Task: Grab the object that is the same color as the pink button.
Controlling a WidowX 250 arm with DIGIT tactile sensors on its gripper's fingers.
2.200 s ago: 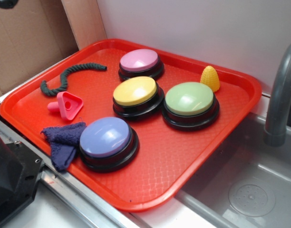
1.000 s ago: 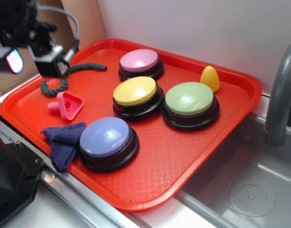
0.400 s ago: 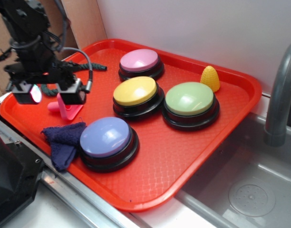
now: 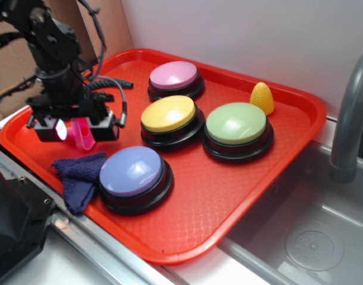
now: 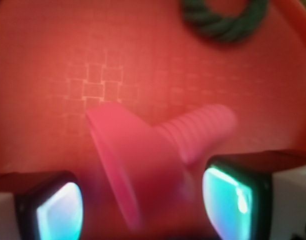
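Observation:
The object, a small bright pink toy (image 4: 83,139) with a hollow triangular head, lies on the red tray (image 4: 229,196) near its left edge. My gripper (image 4: 79,131) is down over it and open, one finger on each side. In the wrist view the toy (image 5: 138,160) fills the gap between the fingertips, its ribbed stem (image 5: 205,130) pointing up and right, and my gripper (image 5: 143,205) stands around the head without pressing it. The pink button (image 4: 174,75) sits at the back of the tray, apart from the arm.
A dark green rope (image 5: 223,20) lies just beyond the toy. A dark blue cloth (image 4: 77,175) and a lavender button (image 4: 132,171) sit in front of it. Yellow button (image 4: 168,114), green button (image 4: 236,123) and yellow corn toy (image 4: 262,97) lie to the right. Sink and faucet (image 4: 347,119) far right.
The arm came into view from the upper left and lowered onto the tray. Its open fingers now straddle the pink toy, which has not moved.

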